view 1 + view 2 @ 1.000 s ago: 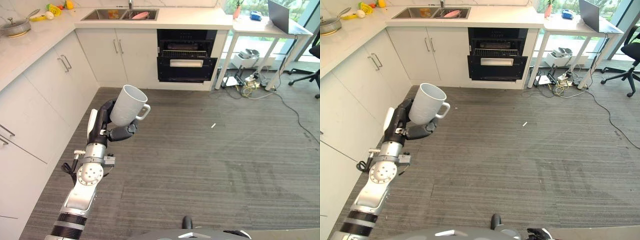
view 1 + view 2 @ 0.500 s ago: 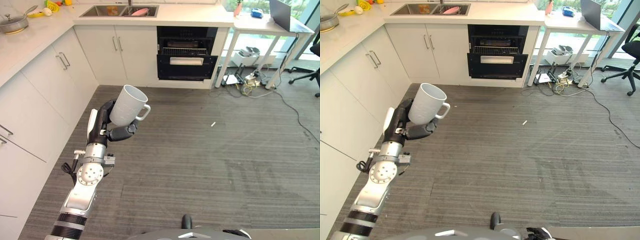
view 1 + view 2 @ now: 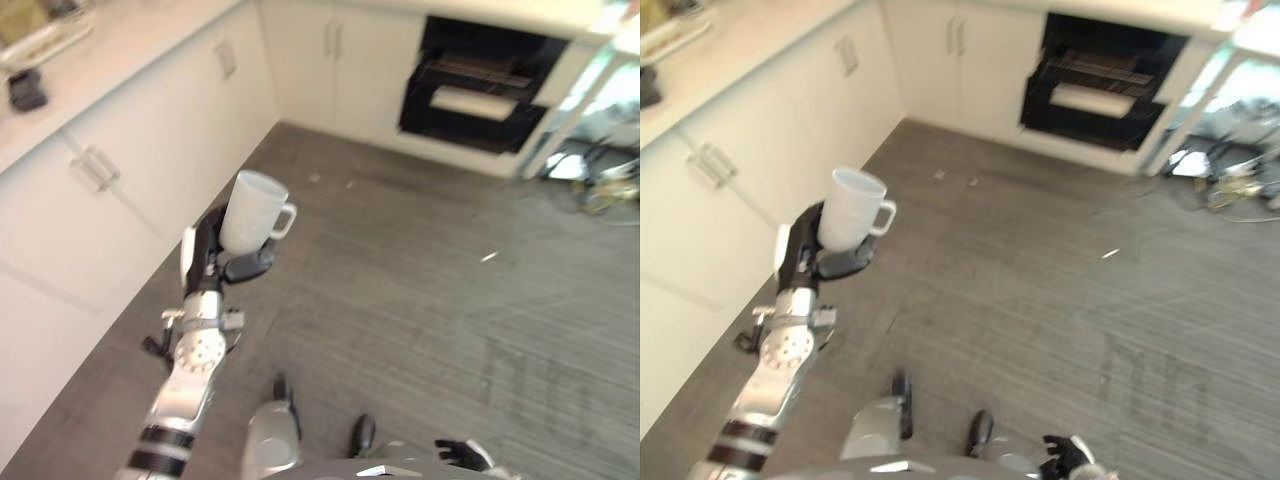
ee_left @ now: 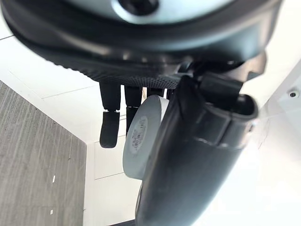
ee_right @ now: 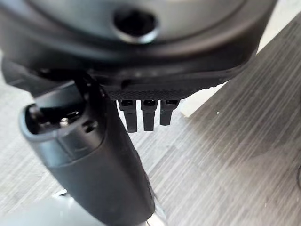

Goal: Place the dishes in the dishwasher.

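While camera swung left | left hand [image 3: 225, 262] still clasps white mug [image 3: 250, 211] | right hand [image 5: 141, 113] slack.

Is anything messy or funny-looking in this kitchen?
A little. The dishwasher stands open with its rack showing, and a small white scrap lies on the grey floor, with a couple of specks nearer the cabinets. The white mug sits upright in the left hand, not tipping or spilling.
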Robot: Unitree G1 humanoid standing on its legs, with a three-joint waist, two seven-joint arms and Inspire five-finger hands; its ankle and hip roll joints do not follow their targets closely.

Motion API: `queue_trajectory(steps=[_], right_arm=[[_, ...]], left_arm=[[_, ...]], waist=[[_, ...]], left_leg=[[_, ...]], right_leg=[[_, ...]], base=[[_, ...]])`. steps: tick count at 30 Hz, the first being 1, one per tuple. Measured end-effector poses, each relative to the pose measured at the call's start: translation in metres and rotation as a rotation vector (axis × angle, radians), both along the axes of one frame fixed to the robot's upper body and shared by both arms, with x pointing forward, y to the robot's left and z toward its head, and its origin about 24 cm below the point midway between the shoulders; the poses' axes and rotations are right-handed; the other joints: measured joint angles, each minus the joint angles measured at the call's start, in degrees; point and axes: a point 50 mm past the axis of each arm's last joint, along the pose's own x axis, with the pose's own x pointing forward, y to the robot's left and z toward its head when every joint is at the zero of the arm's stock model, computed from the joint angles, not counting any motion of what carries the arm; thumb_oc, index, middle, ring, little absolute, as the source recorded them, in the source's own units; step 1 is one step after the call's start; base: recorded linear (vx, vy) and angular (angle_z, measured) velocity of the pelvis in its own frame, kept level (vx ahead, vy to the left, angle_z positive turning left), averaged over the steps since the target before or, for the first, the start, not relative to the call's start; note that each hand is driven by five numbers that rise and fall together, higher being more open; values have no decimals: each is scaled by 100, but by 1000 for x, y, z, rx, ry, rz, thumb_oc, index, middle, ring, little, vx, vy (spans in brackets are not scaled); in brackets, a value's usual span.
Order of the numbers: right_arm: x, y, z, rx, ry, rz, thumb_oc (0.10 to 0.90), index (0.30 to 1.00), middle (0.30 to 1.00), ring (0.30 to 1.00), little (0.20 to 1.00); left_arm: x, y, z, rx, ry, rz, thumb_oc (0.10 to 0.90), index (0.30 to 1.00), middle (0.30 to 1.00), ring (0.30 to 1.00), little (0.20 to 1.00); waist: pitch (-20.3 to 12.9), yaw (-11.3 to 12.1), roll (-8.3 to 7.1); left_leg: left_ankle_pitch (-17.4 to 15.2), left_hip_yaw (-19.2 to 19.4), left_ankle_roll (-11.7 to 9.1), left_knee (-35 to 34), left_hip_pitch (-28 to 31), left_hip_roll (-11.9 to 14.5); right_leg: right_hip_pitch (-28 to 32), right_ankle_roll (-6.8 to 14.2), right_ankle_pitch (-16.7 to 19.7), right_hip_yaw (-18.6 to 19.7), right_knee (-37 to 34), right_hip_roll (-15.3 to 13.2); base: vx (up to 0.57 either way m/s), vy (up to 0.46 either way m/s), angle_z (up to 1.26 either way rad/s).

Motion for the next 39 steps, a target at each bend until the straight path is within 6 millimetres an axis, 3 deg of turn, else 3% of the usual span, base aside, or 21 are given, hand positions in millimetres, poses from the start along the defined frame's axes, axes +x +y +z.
queue_trajectory(steps=[1,3,5,8,11,12,14,15,18,19,21,23,25,26,27,29,30,33,35,37,39], right_arm=[[4,-4,2,-13,-9,-1,800,900,900,900,900],[4,-4,2,-13,-9,-1,800,900,900,900,900],[16,-2,4,-8,-48,19,800,900,900,900,900],[-10,5,-3,21,9,-42,800,900,900,900,900],[-6,18,-4,51,-25,-59,800,900,900,900,900],[-6,18,-4,51,-25,-59,800,900,900,900,900],[-17,20,-5,61,-14,-60,800,900,900,900,900],[-16,21,-5,63,-14,-61,800,900,900,900,900],[14,14,6,63,-137,-80,800,900,900,900,900],[38,15,19,94,-261,-65,800,900,900,900,900],[45,18,21,109,-286,-46,800,900,900,900,900],[31,22,17,129,-256,-45,800,900,900,900,900],[21,20,14,125,-231,-52,800,900,900,900,900],[-6,14,6,101,-130,-91,800,900,900,900,900],[-10,14,4,98,-106,-100,800,900,900,900,900],[-12,8,1,79,-62,-118,800,900,900,900,900],[-11,9,0,82,-58,-135,800,900,900,900,900],[5,10,1,98,-93,-219,800,900,900,900,900],[17,15,3,114,-141,-234,800,900,900,900,900],[27,16,5,117,-176,-267,800,900,900,900,900],[36,7,9,82,-202,-272,800,900,900,900,900]], left_arm=[[2,-4,-1,-22,4,0,400,300,300,300,300],[2,-4,-1,-22,4,0,400,300,300,300,300],[-3,1,-8,-6,36,28,400,300,300,300,300],[-5,1,-12,-4,66,34,400,300,300,300,300],[1,9,3,88,30,-1,400,300,300,300,300],[1,9,3,88,30,-1,400,300,300,300,300],[7,0,15,140,-11,-62,400,300,300,300,300],[8,-3,20,142,-31,-73,400,300,300,300,300],[11,-5,23,143,-52,-75,400,300,300,300,300],[13,-2,17,138,-22,-60,400,300,300,300,300],[15,1,11,157,16,-64,400,300,300,300,300],[4,3,-6,142,87,-65,400,300,300,300,300],[2,-1,-9,107,86,-60,400,300,300,300,300],[-9,-5,-27,64,156,-62,400,300,300,300,300],[-15,-4,-36,41,190,-41,400,300,300,300,300],[-19,0,-49,5,248,-4,400,300,300,300,300],[-16,2,-44,19,233,-14,400,300,300,300,300],[-1,1,-26,47,176,-64,400,300,300,300,300],[2,0,-17,93,151,-104,400,300,300,300,300],[3,-7,-18,75,151,-129,400,300,300,300,300],[3,-16,-21,24,144,-138,400,300,300,300,300]], waist=[[203,-140,251],[203,-140,251],[147,259,-43],[-219,303,-253],[-504,-13,-569],[-504,-13,-569],[-583,-218,-720],[-593,-322,-682],[-313,-681,-83],[-108,-978,241],[-101,-1101,147],[-336,-1398,-14],[-480,-1347,5],[-589,-1128,197],[-604,-1086,214],[-658,-916,305],[-678,-917,185],[-544,-1069,-151],[-473,-985,-543],[-459,-852,-664],[-394,-677,-425]], left_leg=[[40,-29,90,-105,-11,214],[40,-29,90,-105,-11,214],[116,-110,269,-100,-142,-77],[116,-135,664,801,147,-489],[495,-16,1204,355,815,-898],[495,-16,1204,355,815,-898],[27,-223,1476,266,1277,-1390],[-102,-384,1568,251,1407,-1505],[-313,-810,1650,140,1934,-1302],[-614,-1047,1564,143,2224,-1117],[-653,-1024,1397,47,2505,-1215],[-1412,-472,1172,-74,3270,-1396],[-1625,-280,1028,-92,3420,-1390],[-1710,-114,691,256,3943,-1324],[-1671,-39,615,698,3997,-1298],[-1539,-87,490,2297,3443,-1061],[-1767,-153,384,2619,3044,-1022],[-1108,-318,107,5283,1351,-511],[-1039,-655,168,6005,430,-763],[-1372,-606,524,4649,115,-975],[-1063,-648,794,2443,47,-933]], right_leg=[[292,-69,79,82,-86,285],[292,-69,79,82,-86,285],[756,-13,112,820,-651,74],[1077,418,-167,814,-407,-264],[132,1217,101,554,2240,-904],[132,1217,101,554,2240,-904],[-539,1402,1158,843,3985,-1389],[-817,1348,1190,982,4519,-1402],[-1880,1021,423,1136,5321,-455],[-2643,794,-131,898,4299,221],[-2903,621,48,573,3352,246],[-3058,326,271,-436,1507,-43],[-3024,267,278,-688,933,-82],[-2589,-1161,1283,-776,884,188],[-2456,-1218,1641,-601,977,235],[-1912,-1075,1505,-116,606,519],[-1691,-1084,1487,103,280,579],[-897,-1047,1149,605,21,842],[-343,-994,978,1094,-178,816],[343,-655,688,1512,-792,654],[798,-357,503,1254,-992,482]], base=[[317,140,84],[166,56,-2],[756,249,-87],[565,277,-71],[364,234,-47],[315,184,28],[396,210,57],[465,192,80],[607,92,79],[335,-14,43],[350,-46,49],[545,-131,79],[362,-125,57],[476,-196,7],[417,-188,-47],[316,-211,-96],[294,-244,-90],[324,-134,-74],[436,88,-124],[419,230,-130],[259,143,-130]])
